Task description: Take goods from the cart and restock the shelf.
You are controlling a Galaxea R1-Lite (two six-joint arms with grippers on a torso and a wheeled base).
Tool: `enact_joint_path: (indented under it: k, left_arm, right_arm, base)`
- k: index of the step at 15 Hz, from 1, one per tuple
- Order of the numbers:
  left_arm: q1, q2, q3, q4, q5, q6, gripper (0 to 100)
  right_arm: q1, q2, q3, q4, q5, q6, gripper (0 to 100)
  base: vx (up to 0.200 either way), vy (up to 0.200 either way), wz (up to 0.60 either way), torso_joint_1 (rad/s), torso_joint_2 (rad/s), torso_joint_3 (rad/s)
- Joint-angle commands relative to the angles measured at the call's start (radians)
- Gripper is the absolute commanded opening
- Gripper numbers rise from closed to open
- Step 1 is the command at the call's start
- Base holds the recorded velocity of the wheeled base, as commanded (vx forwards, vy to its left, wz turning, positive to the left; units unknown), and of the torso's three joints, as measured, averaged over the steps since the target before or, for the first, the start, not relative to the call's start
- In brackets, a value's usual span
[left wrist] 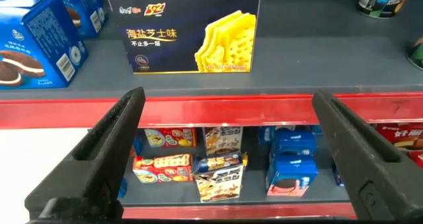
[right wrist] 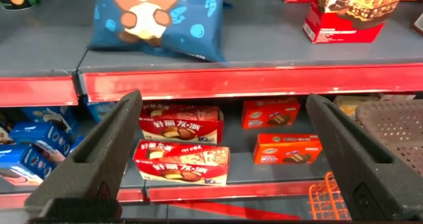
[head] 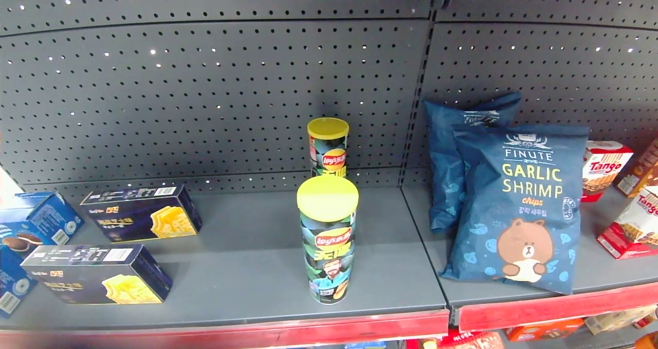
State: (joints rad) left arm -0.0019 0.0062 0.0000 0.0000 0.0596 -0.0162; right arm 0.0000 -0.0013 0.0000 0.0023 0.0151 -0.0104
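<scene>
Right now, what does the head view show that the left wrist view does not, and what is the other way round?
Head view alone: the two blue shrimp chips bags and the red and white wafer boxes to their right. Left wrist view alone: the left gripper, open, and the small snack boxes on the lower shelf. Both: the dark cracker box, the blue cookie box beside it and the red shelf edge.

Grey perforated back panel (head: 205, 81) behind grey, red-edged shelf (head: 247, 256).
</scene>
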Motion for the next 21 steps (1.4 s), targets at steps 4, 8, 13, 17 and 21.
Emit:
enact_joint_path:
  k: [4,8,13,17,21]
  left_arm:
    - [0.000,0.001,0.000,0.000,0.000,-0.002,100]
    - [0.000,0.001,0.000,0.000,0.000,0.001,100]
    - [0.000,0.001,0.000,0.000,0.000,-0.002,100]
    - [0.000,0.001,0.000,0.000,0.002,-0.004,100]
    - [0.000,0.001,0.000,0.000,0.002,-0.004,100]
  right_arm:
    - [0.000,0.001,0.000,0.001,0.000,0.000,100]
    - [0.000,0.001,0.000,0.001,0.000,0.000,100]
    - [0.000,0.001,0.000,0.001,0.000,0.000,100]
    - [0.000,0.001,0.000,0.001,0.000,0.000,100]
    - [0.000,0.001,0.000,0.001,0.000,0.000,100]
  base:
    - [0.000,0.000,0.00,0.000,0.00,0.000]
    - [0.000,0.000,0.00,0.000,0.00,0.000]
    - [0.000,0.000,0.12,0.000,0.00,0.000]
    - [0.000,0.000,0.00,0.000,0.00,0.000]
    - [0.000,0.000,0.00,0.000,0.00,0.000]
